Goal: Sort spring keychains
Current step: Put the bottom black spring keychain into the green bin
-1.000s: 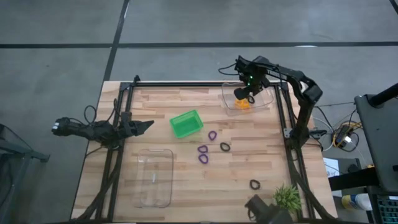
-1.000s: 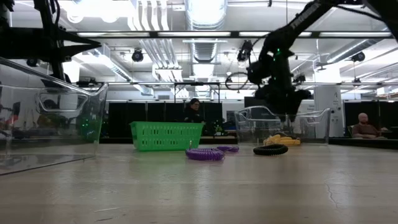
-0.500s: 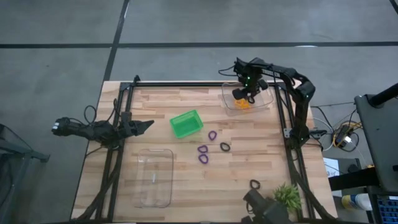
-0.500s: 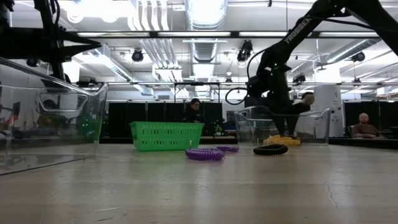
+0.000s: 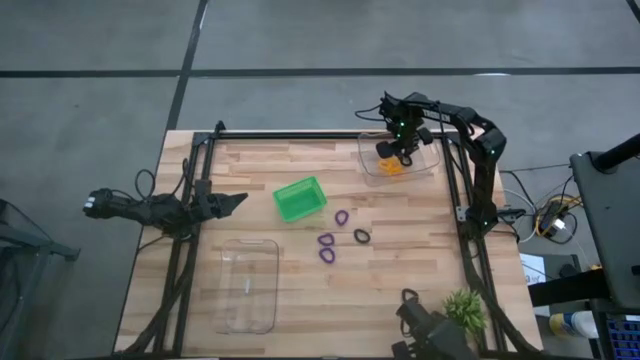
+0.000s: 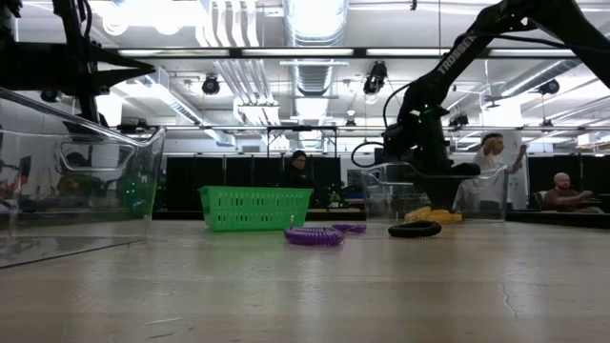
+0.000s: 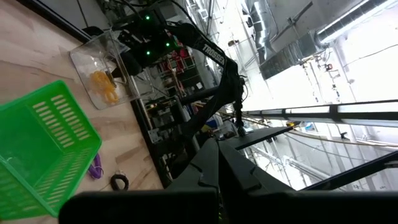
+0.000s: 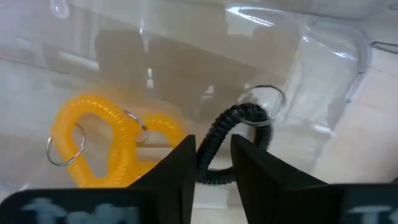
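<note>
Wooden table (image 5: 400, 260): right end effector (image 8: 213, 163) narrow, pinching black keychain (image 8: 231, 132) inside clear bin (image 5: 425, 166).

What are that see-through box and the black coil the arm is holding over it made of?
The clear bin looks like glossy transparent plastic: light glints on its walls. The black keychain in the right gripper seems a matte plastic coil with a shiny metal ring, though that is a guess.

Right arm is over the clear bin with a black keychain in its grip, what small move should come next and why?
Probably lift back out rather than let go. The right gripper is shut on a black keychain low inside the clear bin, but that bin holds only orange keychains. Dropping black there would likely mix the colours. The left gripper waits at the table's left edge.
</note>
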